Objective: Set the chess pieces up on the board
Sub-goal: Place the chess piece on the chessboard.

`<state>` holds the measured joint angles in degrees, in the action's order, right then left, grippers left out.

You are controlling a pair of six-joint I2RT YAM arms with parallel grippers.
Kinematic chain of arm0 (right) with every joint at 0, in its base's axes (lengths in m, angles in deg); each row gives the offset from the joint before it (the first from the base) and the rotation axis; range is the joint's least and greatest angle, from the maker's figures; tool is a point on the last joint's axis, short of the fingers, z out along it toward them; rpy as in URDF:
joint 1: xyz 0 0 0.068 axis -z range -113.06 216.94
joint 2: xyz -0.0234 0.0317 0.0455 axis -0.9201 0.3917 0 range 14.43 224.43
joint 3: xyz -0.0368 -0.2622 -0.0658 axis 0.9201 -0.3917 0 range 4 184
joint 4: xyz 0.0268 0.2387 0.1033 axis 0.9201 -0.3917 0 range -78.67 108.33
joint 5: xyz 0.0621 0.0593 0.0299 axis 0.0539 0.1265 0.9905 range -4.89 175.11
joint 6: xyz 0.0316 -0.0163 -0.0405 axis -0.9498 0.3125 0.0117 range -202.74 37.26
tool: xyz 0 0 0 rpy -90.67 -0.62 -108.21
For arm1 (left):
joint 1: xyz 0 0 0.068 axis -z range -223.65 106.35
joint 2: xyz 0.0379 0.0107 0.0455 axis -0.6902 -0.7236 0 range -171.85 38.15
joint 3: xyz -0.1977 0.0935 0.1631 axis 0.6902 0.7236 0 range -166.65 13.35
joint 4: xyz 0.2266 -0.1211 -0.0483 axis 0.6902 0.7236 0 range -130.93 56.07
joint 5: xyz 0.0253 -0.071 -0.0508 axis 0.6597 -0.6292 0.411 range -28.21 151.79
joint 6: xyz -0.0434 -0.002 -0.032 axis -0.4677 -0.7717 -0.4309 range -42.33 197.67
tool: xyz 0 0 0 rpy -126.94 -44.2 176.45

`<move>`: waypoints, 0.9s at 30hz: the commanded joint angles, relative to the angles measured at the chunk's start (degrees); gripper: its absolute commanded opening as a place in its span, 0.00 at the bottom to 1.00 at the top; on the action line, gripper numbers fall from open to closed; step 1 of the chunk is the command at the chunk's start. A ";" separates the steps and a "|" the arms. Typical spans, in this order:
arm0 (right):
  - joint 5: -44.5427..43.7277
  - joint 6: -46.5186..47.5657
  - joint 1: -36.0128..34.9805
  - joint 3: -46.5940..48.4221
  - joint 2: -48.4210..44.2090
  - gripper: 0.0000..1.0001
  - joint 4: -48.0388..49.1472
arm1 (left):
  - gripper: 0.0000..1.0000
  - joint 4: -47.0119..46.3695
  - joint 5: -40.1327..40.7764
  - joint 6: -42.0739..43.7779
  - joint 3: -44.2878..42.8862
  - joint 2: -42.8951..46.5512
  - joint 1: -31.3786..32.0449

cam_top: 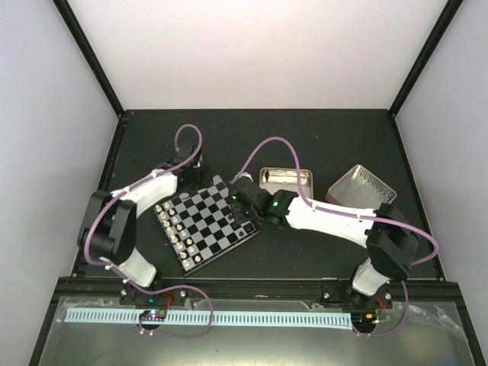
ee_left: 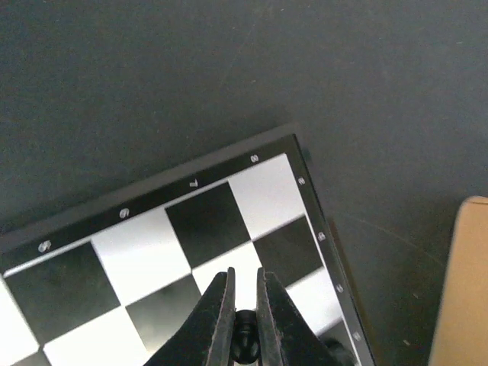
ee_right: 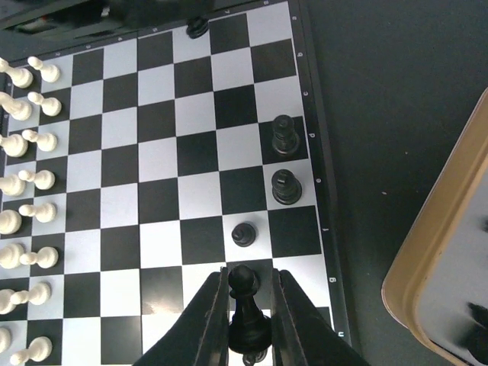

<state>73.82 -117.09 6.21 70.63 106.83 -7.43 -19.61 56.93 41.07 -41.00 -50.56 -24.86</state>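
Black piece held in right fingers needed lowering upright, mid-square on the board; left fingers pinched a second piece.

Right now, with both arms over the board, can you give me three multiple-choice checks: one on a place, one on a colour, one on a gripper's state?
1. Where are the cream-white pieces?
A. In two rows along one edge of the board
B. Inside the tin
C. Scattered on the table

2. What colour is the piece in the right gripper?
A. Cream-white
B. Black
C. Red

3. What state is the left gripper in?
A. Wide open and empty
B. Out of every view
C. Shut on a small dark piece

Answers:
1 A: the right wrist view shows them lined up in two rows at one side of the board.
2 B: the black piece stands between its fingers.
3 C: the left wrist view shows both fingers close against the piece.
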 commanded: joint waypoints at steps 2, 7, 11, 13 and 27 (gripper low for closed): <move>-0.08 0.56 0.64 -0.82 -1.70 0.14 2.05 | 0.04 0.64 7.88 2.36 -5.43 -7.81 1.72; 0.35 0.55 0.87 -0.80 -2.17 0.14 2.14 | 0.03 -1.30 10.12 3.19 -6.04 -10.81 2.11; 0.74 0.60 0.85 -0.80 -2.35 0.14 2.27 | 0.04 -1.77 11.15 3.95 -6.84 -13.39 2.21; 0.99 0.48 0.90 -0.67 -2.29 0.14 2.29 | 0.04 -2.13 11.56 4.15 -6.92 -14.43 2.22; 2.30 0.01 0.88 -0.80 -2.16 0.14 2.73 | 0.12 -3.62 13.78 5.53 -6.38 -15.67 3.74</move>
<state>75.83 -117.11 6.89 69.96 106.17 -6.40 -24.42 69.30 45.75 -46.64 -64.68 -22.02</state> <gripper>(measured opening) 0.144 0.095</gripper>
